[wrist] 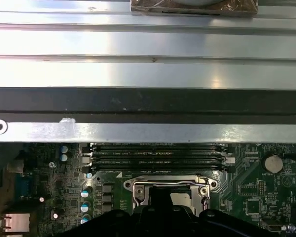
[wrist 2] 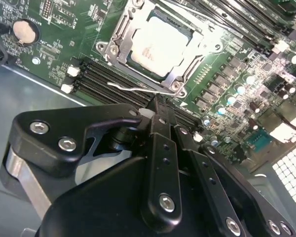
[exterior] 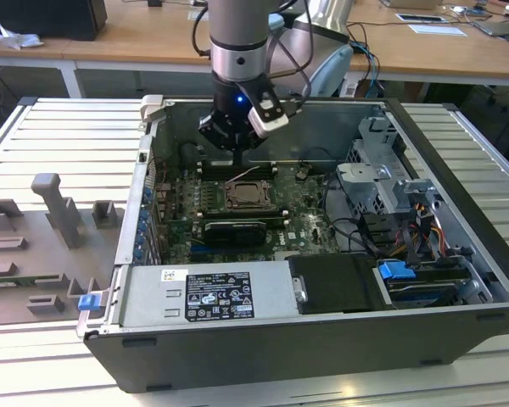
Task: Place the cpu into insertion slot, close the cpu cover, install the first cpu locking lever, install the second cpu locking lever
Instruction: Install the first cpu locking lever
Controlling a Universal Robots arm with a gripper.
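Observation:
The cpu (wrist 2: pixel 158 45) lies flat in the insertion slot (exterior: pixel 246 197) on the green board, its pale metal face showing. The cpu cover (wrist 2: pixel 114 43), a silvery frame, lies down around it. A thin wire locking lever (wrist 2: pixel 130 88) runs along the socket's far edge, slightly raised. My gripper (wrist 2: pixel 157 106) hangs just above that lever, with its black fingers (wrist 2: pixel 163 148) shut together and holding nothing. In the exterior view the gripper (exterior: pixel 237 159) points down at the socket's far edge. In the first wrist view it (wrist: pixel 163 197) covers part of the socket (wrist: pixel 197 190).
Long black memory slots (wrist: pixel 155 157) lie beside the socket. A black graphics card (exterior: pixel 233 229), a power supply (exterior: pixel 208 292), a drive cage (exterior: pixel 382 182) and cables (exterior: pixel 411 229) crowd the case. Grey fixture blocks (exterior: pixel 55 212) stand on the table at the exterior view's left.

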